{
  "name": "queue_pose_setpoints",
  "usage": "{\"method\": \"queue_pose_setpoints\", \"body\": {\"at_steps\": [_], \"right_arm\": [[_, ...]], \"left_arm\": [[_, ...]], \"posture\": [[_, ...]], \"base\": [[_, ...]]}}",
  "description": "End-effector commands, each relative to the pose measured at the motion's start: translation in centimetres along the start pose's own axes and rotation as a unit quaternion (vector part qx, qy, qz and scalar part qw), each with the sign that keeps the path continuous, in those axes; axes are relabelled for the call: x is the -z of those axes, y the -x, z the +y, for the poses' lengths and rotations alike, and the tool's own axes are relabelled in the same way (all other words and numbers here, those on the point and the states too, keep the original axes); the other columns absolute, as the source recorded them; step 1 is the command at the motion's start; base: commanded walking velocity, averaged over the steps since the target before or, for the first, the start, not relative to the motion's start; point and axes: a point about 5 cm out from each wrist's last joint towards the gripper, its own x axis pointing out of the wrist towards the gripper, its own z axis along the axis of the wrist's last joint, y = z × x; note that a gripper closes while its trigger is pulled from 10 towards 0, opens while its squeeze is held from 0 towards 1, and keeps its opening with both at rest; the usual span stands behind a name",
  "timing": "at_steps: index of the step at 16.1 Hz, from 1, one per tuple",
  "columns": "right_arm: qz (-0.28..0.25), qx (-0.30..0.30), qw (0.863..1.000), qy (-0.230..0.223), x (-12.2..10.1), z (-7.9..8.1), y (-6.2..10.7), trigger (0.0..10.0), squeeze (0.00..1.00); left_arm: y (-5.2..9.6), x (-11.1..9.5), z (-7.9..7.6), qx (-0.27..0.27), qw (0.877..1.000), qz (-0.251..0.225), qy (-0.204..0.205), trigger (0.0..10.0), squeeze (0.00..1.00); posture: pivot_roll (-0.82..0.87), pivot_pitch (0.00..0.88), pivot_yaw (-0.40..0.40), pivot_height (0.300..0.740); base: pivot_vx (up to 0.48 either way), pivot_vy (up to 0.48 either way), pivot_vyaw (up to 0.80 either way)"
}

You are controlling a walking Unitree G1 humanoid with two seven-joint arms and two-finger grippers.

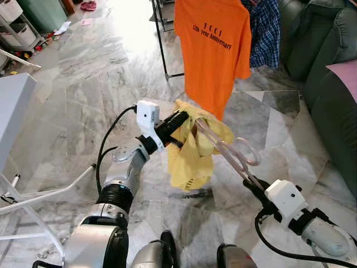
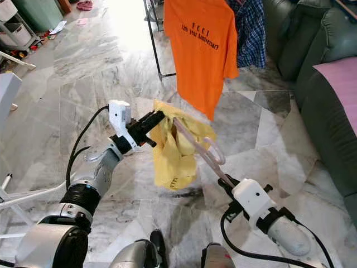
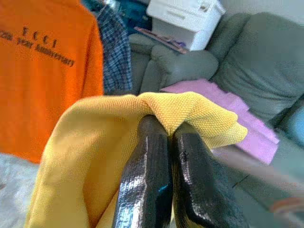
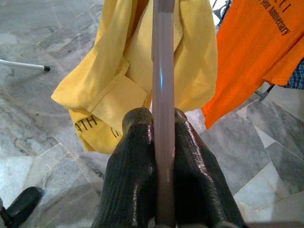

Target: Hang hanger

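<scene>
The hanger (image 1: 226,153) is clamped by the right gripper (image 4: 161,137), slanting up toward the orange shirt (image 1: 215,50); the yellow shirt (image 1: 192,153) (probably draped on it) is pinched by the left gripper (image 3: 164,142).

Grey marble floor (image 1: 95,72) glares under bright light at the far end. A green sofa (image 1: 323,61) with a pink cloth (image 1: 347,72) lines the right. Far off, an orange shirt (image 1: 212,50) hangs beside a plaid shirt (image 1: 265,33).
</scene>
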Motion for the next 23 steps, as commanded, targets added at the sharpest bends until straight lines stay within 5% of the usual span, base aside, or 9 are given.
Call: {"method": "queue_pose_setpoints", "body": {"at_steps": [1,14,18,20,21,23], "right_arm": [[0.006,-0.006,1.000,-0.009,0.5,0.7,-0.1,10.0,0.00],[0.019,0.068,0.994,-0.086,2.2,-0.5,-1.8,10.0,0.00],[-0.015,0.096,0.994,-0.053,0.6,-1.6,-1.4,10.0,0.00],[-0.030,0.095,0.994,-0.049,-0.3,-1.6,-1.0,10.0,0.00],[-0.034,0.084,0.995,-0.044,-0.7,-1.4,-0.8,10.0,0.00],[-0.038,0.073,0.996,-0.037,-1.0,-1.0,-0.6,10.0,0.00]], "left_arm": [[-0.1,-1.0,-0.4,0.026,0.999,-0.021,-0.004,0.0,0.00],[1.4,-1.5,-3.5,0.144,0.986,0.004,0.080,0.0,0.00],[1.5,-0.1,-2.9,0.091,0.993,0.025,0.067,0.0,0.00],[1.3,0.5,-2.8,0.074,0.995,0.036,0.060,4.0,0.00],[1.1,0.9,-2.5,0.047,0.997,0.043,0.050,10.0,0.00],[0.8,1.0,-2.5,0.033,0.997,0.040,0.048,10.0,0.00]], "posture": [[-0.26,0.213,0.158,0.740],[-0.26,0.220,0.151,0.740],[-0.26,0.221,0.150,0.740],[-0.27,0.222,0.149,0.740],[-0.28,0.221,0.149,0.740],[-0.28,0.221,0.149,0.740]], "base": [[0.000,0.000,0.00],[0.000,0.000,0.00],[0.000,0.000,0.00],[0.000,0.000,0.00],[0.000,0.000,0.00],[0.000,0.000,0.00]]}}
